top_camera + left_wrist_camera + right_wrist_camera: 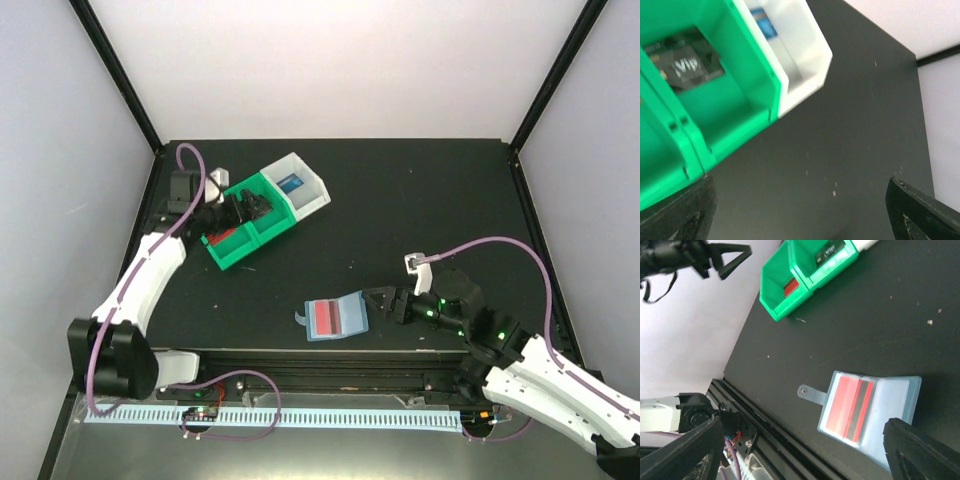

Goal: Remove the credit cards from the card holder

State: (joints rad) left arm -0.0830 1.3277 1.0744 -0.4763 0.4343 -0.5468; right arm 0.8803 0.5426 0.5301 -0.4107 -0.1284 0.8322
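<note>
The pale blue card holder (351,314) lies open flat near the table's front edge, with a red credit card (325,318) still in its left panel. My right gripper (384,302) is open just right of the holder. In the right wrist view the card holder (892,400) and its red card (846,407) lie between the spread fingers. My left gripper (245,209) hangs open and empty over the green bin (262,232). A black card (687,67) lies in that green bin (735,107). A blue card (764,22) lies in the white bin (805,60), and another red card (224,240) in the green compartment to the left.
The green and white bins (790,295) stand in a row at the back left of the black table. The holder's snap tab (810,393) points to the left. A metal rail with cables runs along the near edge.
</note>
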